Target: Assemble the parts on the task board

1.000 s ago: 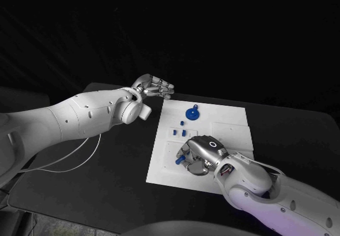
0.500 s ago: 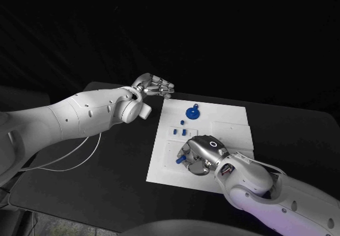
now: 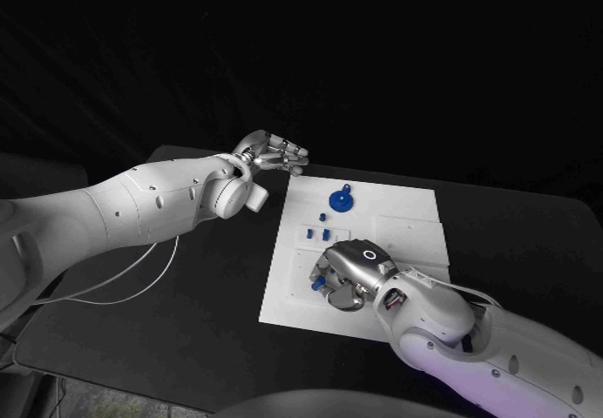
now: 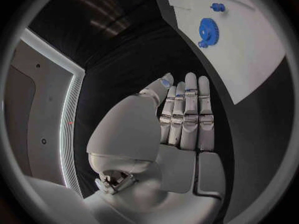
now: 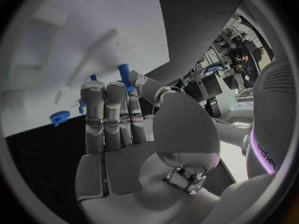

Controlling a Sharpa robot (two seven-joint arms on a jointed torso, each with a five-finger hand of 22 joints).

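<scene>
The white task board point(image 3: 377, 226) lies in the middle of the black table point(image 3: 151, 331). On it the head view shows one round blue gear point(image 3: 341, 203) near the far end, three small blue pegs point(image 3: 321, 233) at mid-board, two side by side and one alone nearer the gear, and one more blue part point(image 3: 319, 282) at the right robot hand point(image 3: 346, 274), which rests over the board's near half. The right wrist view shows what the head view hides — that blue part point(image 5: 124, 74) is pinched upright between thumb and a fingertip, the other fingers lying straight and close together.

The left robot hand point(image 3: 274, 154) hangs off the board's far left corner, above the table, holding nothing. The left wrist view shows its fingers point(image 4: 190, 109) straight and side by side, thumb slightly apart — and past them the gear point(image 4: 209, 32) on the board, well clear of the hand.
</scene>
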